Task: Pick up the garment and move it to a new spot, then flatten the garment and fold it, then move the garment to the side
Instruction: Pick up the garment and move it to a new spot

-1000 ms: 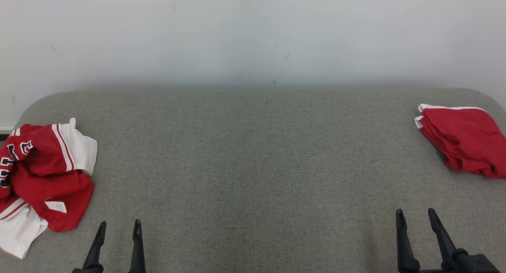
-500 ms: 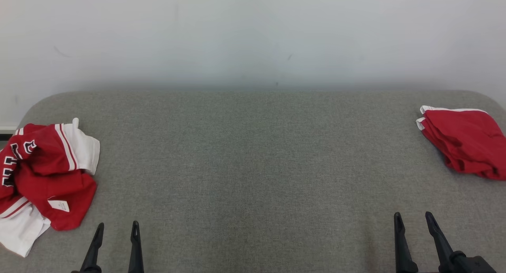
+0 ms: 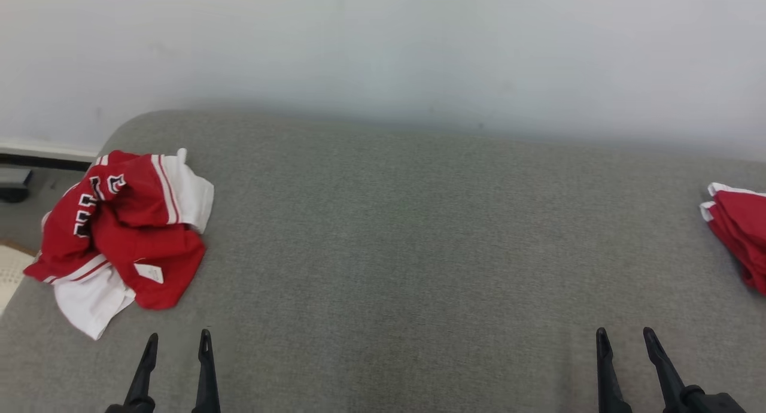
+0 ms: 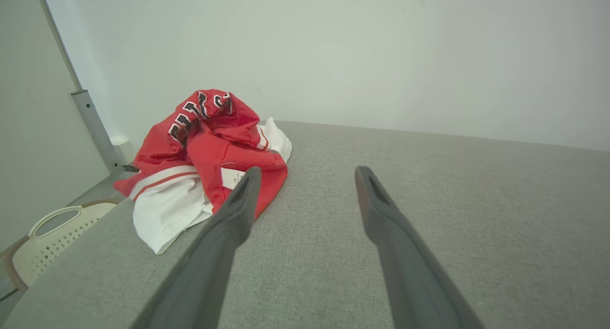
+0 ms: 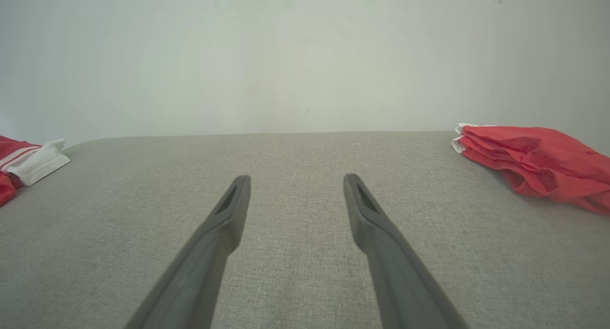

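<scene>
1 crumpled garment (image 3: 137, 245) lies ahead-left of left jaws.

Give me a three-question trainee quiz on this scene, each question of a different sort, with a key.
1. True or false: the left tool is shut on the crumpled red-and-white garment.
2. Multiple choice: on the grey padded surface, the folded red garment lies A) at the middle; B) at the robot's right side; C) under the crumpled one.
3. Fill the gap: the right tool has its jaws ____ and holds nothing.

Key: 1 false, it is open and short of the cloth; 2 B; 3 open.
</scene>
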Tool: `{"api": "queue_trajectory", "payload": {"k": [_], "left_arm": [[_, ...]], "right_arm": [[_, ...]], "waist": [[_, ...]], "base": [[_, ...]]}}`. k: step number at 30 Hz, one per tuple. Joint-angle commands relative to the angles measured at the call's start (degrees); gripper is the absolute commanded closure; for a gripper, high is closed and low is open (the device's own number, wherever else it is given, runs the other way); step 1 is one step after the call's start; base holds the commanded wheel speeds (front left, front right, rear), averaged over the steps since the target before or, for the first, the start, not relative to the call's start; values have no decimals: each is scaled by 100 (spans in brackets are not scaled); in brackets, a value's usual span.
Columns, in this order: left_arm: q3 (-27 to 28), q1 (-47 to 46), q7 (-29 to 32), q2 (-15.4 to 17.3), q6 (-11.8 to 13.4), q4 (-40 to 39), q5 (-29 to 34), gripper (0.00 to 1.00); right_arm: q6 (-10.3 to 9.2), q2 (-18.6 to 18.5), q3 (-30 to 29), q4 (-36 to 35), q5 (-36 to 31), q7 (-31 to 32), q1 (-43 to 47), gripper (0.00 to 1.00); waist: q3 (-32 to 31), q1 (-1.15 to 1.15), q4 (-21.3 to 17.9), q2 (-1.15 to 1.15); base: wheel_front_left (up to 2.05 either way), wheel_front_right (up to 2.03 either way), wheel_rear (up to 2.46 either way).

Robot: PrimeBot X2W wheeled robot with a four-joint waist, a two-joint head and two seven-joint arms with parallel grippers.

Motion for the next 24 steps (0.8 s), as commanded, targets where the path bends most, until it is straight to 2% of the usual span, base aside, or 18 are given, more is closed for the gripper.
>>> {"api": "queue_trajectory", "payload": {"k": [1,11,19,24], "left_arm": [[-6,-14,-20,-6,15,17,-6,0],[59,-93,-20,-4,42,88,-39,0],[103,-75,-20,-6,38,98,-61,0],[147,-107,-20,-6,17,101,-62,0]], "right_arm": [[-14,8,18,13,14,-5,-51,0],[-14,8,65,58,34,-6,-106,0],[-14,8,154,81,74,-6,-156,0],[-14,7,224,90,95,-5,-178,0]], "waist": [[78,0,374,0],[123,0,1360,0],[103,0,1948,0],[92,0,2166,0]], "base": [[0,0,0],[0,0,0],[0,0,0],[0,0,0]]}}
